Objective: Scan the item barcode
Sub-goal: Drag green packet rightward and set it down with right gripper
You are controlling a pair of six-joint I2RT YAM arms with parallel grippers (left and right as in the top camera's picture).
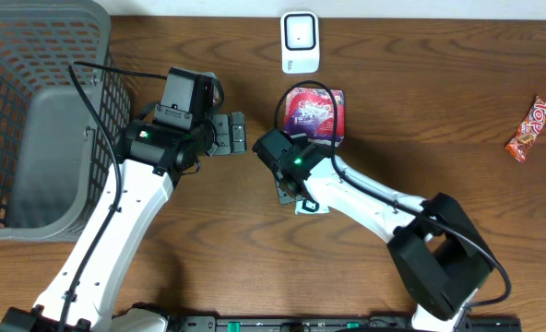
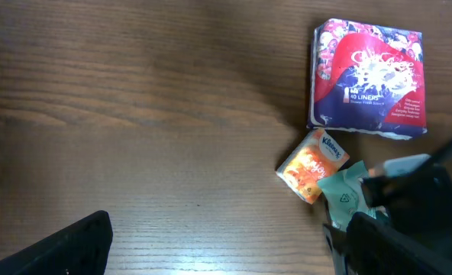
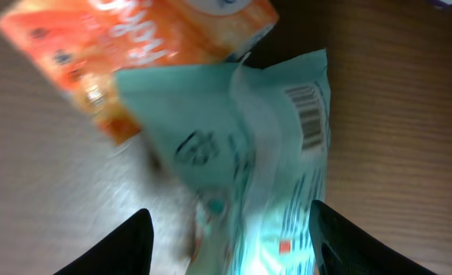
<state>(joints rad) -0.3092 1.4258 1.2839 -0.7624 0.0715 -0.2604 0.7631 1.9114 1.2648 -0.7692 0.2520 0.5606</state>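
The right jaws, parted, straddle the teal packet, apparently unpinched in the blur. It lies lengthwise between them, barcode up, on the surface beside an orange pack. The left jaws hang released, farther off. 1 scanner waits beyond.

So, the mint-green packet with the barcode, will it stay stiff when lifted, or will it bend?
Probably floppy: the mint-green packet looks like thin crinkled film with a folded seam. Likely light, and its glossy surface may slip. It lies against the orange tissue pack, so pushing may shift both.
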